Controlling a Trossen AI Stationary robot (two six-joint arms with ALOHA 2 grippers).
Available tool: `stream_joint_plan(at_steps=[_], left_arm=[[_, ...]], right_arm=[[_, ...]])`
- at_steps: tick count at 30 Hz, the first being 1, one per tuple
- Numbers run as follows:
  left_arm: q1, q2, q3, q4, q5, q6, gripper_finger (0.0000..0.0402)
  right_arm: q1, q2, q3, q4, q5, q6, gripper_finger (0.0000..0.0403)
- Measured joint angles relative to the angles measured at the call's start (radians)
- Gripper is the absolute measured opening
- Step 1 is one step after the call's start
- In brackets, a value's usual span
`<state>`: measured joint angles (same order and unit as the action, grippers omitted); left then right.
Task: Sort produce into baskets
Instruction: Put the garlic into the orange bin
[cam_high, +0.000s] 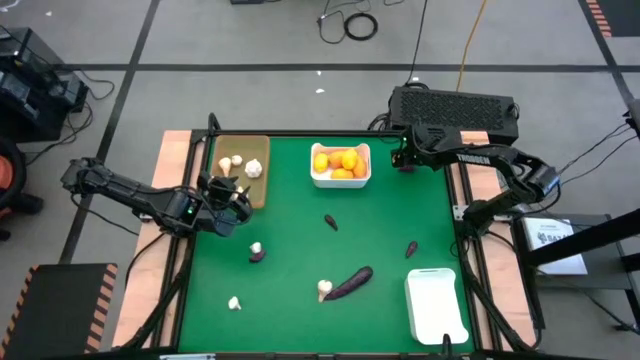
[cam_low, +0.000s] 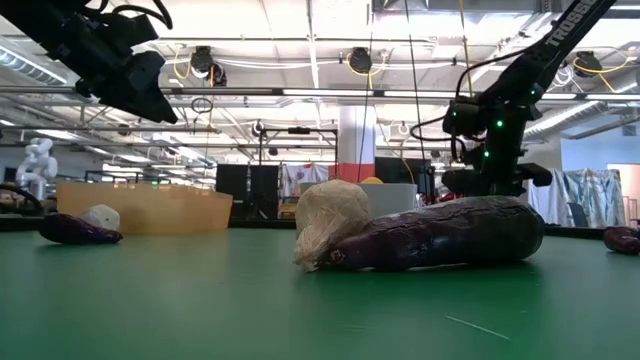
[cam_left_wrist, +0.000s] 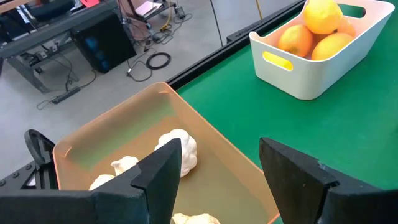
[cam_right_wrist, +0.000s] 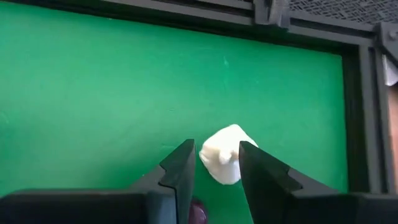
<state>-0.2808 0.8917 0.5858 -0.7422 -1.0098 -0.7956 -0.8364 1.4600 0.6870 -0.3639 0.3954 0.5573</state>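
Three containers: a tan tray (cam_high: 262, 190), a white bin (cam_high: 340, 181) of oranges (cam_high: 340, 161), at least five, and a bare white bin (cam_high: 436, 303). The tray holds at least three garlic bulbs (cam_high: 254, 168). Three more (cam_high: 234, 302) lie loose on the table (cam_high: 300, 240). There is one long eggplant (cam_high: 352, 283) and four small purple pieces (cam_high: 330, 222).

The left claw (cam_left_wrist: 217, 165) hangs partly open and empty. The tray is just ahead of it and the orange bin farther ahead to one side.

The right claw (cam_right_wrist: 216, 163) is at the table's right edge, drawn in narrowly on a single garlic bulb (cam_right_wrist: 224, 160) between its fingers.

The eggplant lies flat, well apart from both claws. Its long axis runs diagonally, one end toward the right claw's side and the other touching a loose bulb (cam_high: 324, 290).
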Motion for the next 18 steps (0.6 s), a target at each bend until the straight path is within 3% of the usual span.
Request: stream_joint_plan(at_steps=[5, 18], left_arm=[[0.000, 0.000, 0.000, 0.000, 0.000, 0.000, 0.0224], [0.000, 0.000, 0.000, -0.001, 0.000, 0.001, 0.0224]], right_arm=[[0.000, 0.023, -0.007, 0.003, 0.051, -0.003, 0.0115], [-0.002, 0.025, -0.008, 0.002, 0.054, -0.027, 0.0100]])
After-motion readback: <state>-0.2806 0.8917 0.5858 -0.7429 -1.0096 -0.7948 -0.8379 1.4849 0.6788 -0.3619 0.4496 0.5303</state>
